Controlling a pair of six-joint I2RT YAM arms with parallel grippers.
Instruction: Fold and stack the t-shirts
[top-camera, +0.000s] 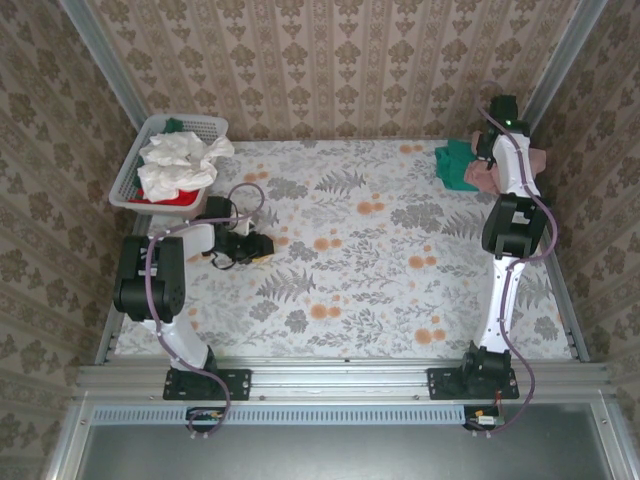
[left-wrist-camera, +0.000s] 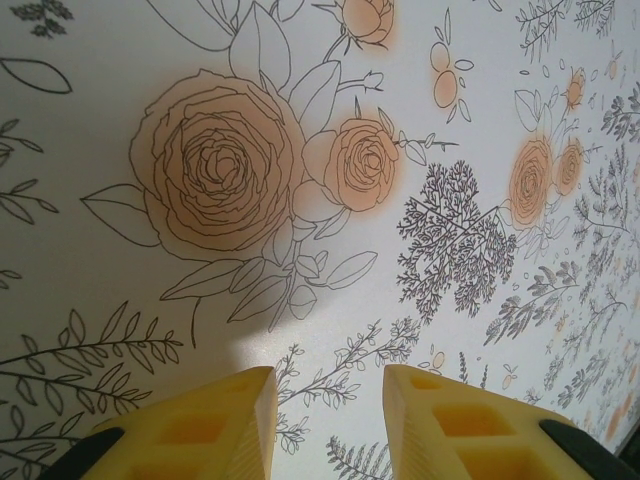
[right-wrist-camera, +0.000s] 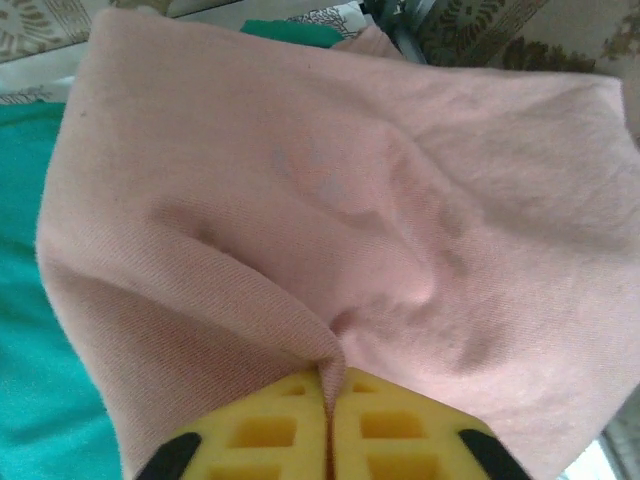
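Dusty-pink t-shirt (right-wrist-camera: 350, 200) pinched in the right claw (right-wrist-camera: 328, 392), beside teal t-shirt (right-wrist-camera: 30, 300).

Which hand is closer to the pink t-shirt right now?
Right. The right hand is pinching a fold of the pink t-shirt at the far right corner; the left hand hangs open over bare tablecloth, near the white basket.

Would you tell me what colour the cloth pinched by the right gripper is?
Dusty pink; this soft cloth t-shirt shows best in the right wrist view.
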